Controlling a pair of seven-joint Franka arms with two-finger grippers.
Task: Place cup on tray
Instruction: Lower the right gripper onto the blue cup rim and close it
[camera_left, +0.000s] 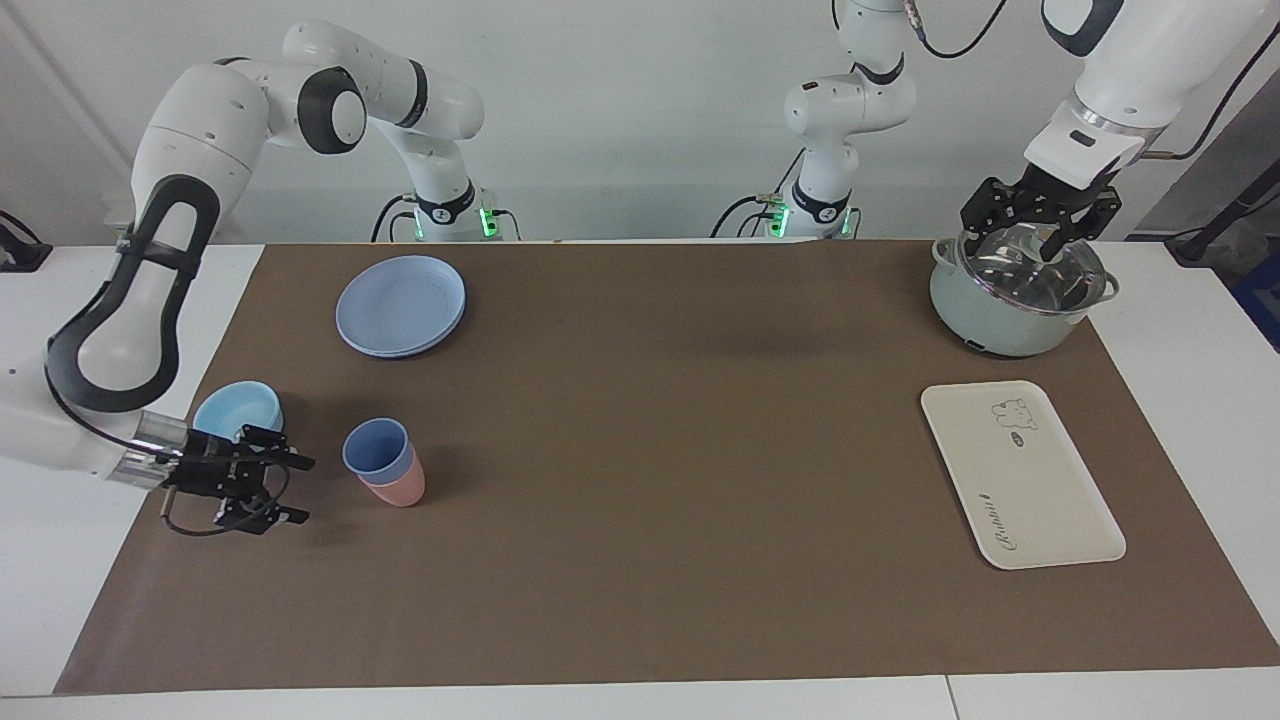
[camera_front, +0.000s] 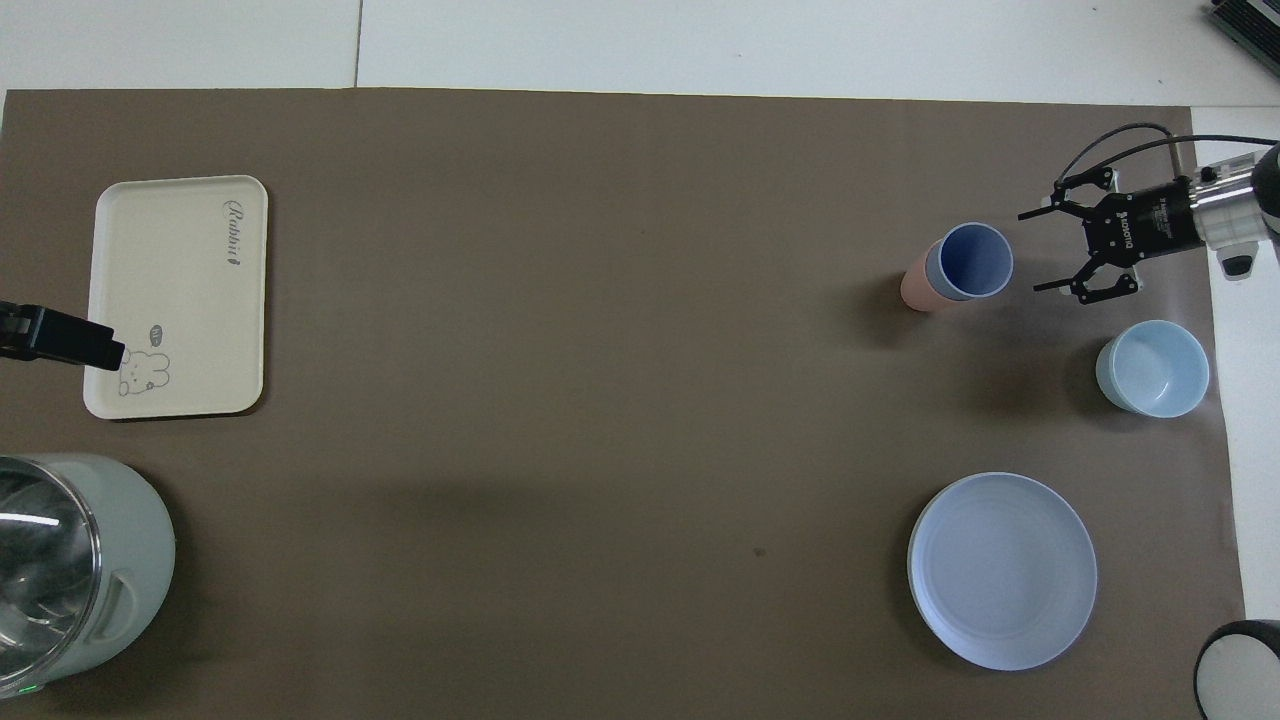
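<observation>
Brown matting covered the white table, and toward the right arm's end a small periwinkle-blue plastic tumbler (camera_left: 377, 450) was seen nested upright in a pink cup of the same shape (camera_left: 400, 487). It was judged light, stiff and smooth, best pinched across its rim. The right gripper (camera_left: 290, 490) was held just beside it, fingers spread, empty. The left gripper (camera_left: 1040, 222) waited open over the edge of the cream rectangular tray (camera_left: 1020, 475), which lay well apart from the cups.

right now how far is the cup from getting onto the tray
Nothing is done yet: the blue cup sits nested in the pink cup, and the tray at the left arm's end is bare. The right gripper is open beside the cups. Grasping, carrying and placing remain. The left gripper waits over the tray's edge.
</observation>
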